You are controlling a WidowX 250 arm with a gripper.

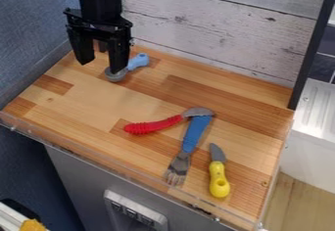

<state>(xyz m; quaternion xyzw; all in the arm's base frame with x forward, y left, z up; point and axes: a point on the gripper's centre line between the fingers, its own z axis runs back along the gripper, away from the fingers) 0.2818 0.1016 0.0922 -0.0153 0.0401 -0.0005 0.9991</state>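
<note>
The black gripper (99, 62) hangs over the back left of the wooden counter, its two fingers spread apart with a gap between them. Just beside its right finger is a utensil with a light blue handle (138, 61) and a round grey end (116, 75), partly behind that finger. A red-handled utensil (154, 126) lies mid-counter, its curved grey end (198, 112) over the top of a blue-handled fork (196, 133). The fork's tines point toward the front edge. To its right lies a small knife with a yellow handle (218, 180) and a grey blade.
The wooden counter (98, 105) has a low clear rim (85, 157) along its front. A whitewashed plank wall (216, 27) stands behind, and a dark blue wall (29, 34) is at the left. A black upright post (313, 49) stands at the right back corner, beside a white basin (317, 127).
</note>
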